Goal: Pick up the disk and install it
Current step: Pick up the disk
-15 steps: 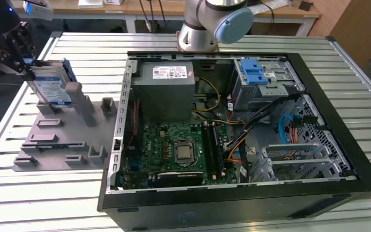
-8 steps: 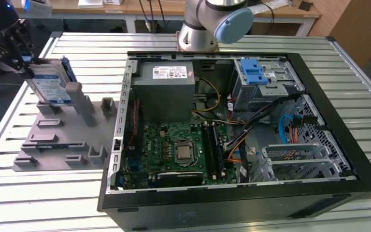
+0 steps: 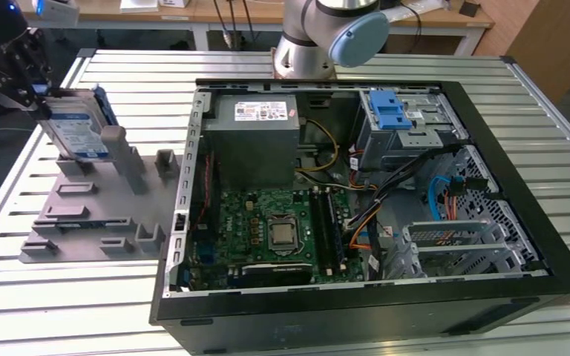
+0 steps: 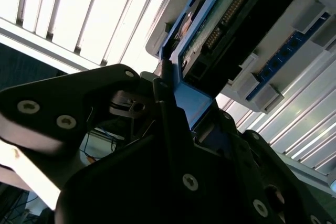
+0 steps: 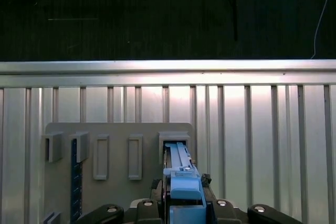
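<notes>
Disk (image 3: 73,127): one, on edge | gripper (image 3: 38,96): one, clamped on it | case (image 3: 364,295): one

The exterior view looks steeply down from high above the near side of the slatted aluminium table (image 3: 57,311). It takes in the whole open black computer case (image 3: 364,315), the flat grey plastic holder plate (image 3: 77,222) at the exterior view's left, and the grey robot arm base (image 3: 300,55) at the far end. The first wrist view looks straight down past the black gripper (image 5: 181,208), along the edge of the silver disk with blue rails (image 5: 181,174), onto that plate and the table's edge. The second wrist view sits tight against the gripper, tilted, facing the disk's circuit-board side. All three views share the disk and the slats.
</notes>
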Tool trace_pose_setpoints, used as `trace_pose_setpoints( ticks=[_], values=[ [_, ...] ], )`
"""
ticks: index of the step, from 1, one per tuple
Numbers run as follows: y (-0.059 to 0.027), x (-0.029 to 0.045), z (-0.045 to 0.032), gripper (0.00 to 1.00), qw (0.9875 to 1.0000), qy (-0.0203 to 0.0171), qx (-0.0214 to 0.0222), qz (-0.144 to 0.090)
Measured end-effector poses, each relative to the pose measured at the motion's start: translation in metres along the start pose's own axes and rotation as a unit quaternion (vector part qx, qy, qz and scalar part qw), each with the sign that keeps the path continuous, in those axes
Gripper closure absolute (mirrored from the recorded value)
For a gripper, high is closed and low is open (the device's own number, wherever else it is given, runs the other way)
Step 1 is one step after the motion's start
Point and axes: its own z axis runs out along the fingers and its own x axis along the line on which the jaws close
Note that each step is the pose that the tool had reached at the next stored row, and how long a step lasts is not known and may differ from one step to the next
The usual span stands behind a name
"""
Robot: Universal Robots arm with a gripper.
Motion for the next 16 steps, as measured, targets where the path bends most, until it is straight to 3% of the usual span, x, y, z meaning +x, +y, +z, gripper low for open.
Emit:
trace_pose_setpoints(
  ticks=[16],
  values=[
    [0.0002, -0.0001, -0.0054, 0.64, 1.0, 0.0, 0.0, 0.0]
  ],
)
